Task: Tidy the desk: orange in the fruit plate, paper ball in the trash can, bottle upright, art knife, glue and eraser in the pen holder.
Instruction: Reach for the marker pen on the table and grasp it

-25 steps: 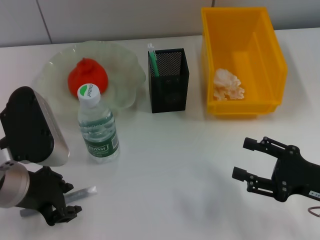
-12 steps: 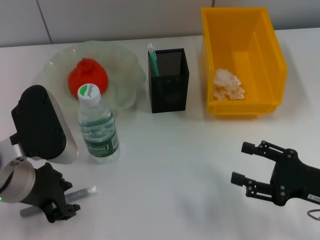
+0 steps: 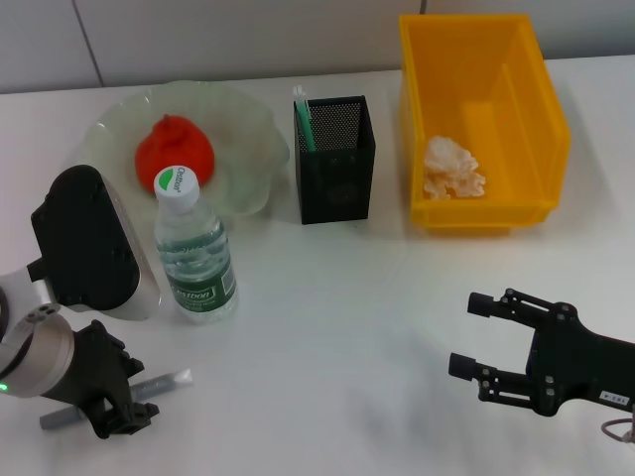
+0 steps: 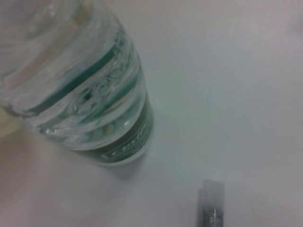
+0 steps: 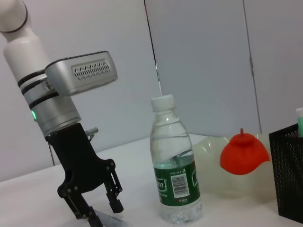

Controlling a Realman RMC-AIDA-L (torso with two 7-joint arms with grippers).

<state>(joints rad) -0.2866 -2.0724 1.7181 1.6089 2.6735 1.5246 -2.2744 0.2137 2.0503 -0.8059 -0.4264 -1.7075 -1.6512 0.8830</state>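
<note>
The clear plastic water bottle [image 3: 193, 248] stands just beyond the left gripper [image 3: 111, 412]. The grey art knife [image 3: 149, 388] lies under that gripper. The black mesh pen holder [image 3: 334, 159] sits farther off, toward its right.

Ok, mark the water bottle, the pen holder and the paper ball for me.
water bottle [image 3: 195, 260], head view, on the clear body above the green label.
pen holder [image 3: 337, 183], head view, on its black mesh front wall.
paper ball [image 3: 452, 169], head view, on the middle of the crumpled wad.

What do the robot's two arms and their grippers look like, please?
The left arm is white with a silver-grey wrist module, a small green light, and a black gripper. The right gripper is black, skeletal linkage with a thin cable loop beside it.
</note>
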